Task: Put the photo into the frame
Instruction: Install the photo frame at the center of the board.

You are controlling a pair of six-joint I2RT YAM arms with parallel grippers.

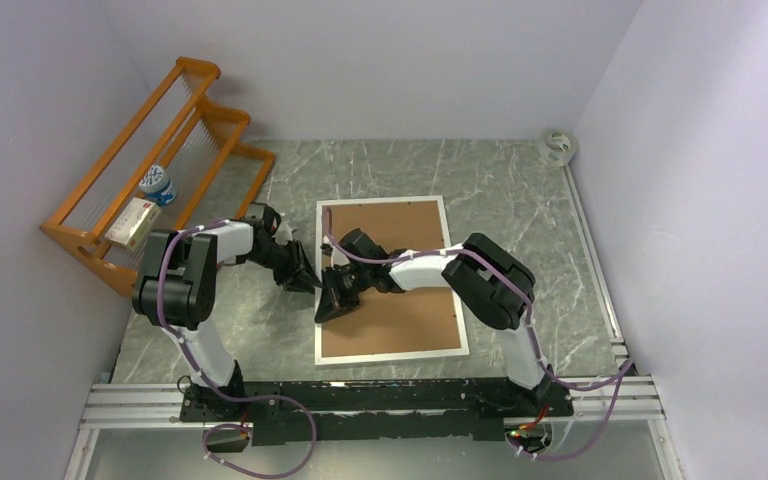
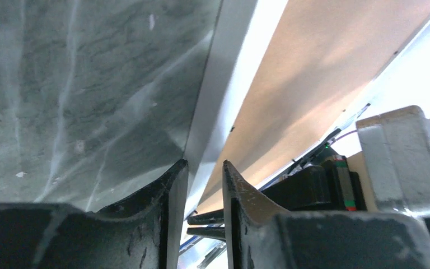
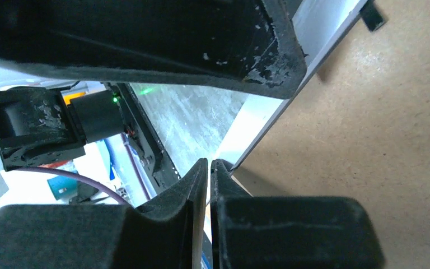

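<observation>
The frame [image 1: 390, 354] lies face down on the marble table, its brown hardboard back [image 1: 400, 225] up inside a white rail. The photo is not in view. My left gripper [image 1: 308, 282] is at the frame's left rail. In the left wrist view its jaws [image 2: 204, 168] stand a little apart, with the white rail [image 2: 224, 67] running between the tips. My right gripper [image 1: 325, 310] is low over the same left edge, close to the left one. In the right wrist view its jaws [image 3: 209, 163] show only a thin slit, next to the rail [image 3: 257, 123] and the brown back [image 3: 369, 140].
An orange wooden rack [image 1: 150, 160] stands at the back left with a small box [image 1: 130, 222] and a blue-white jar [image 1: 158, 185] on it. A tape roll [image 1: 557, 147] sits in the back right corner. Walls close in on the left, back and right.
</observation>
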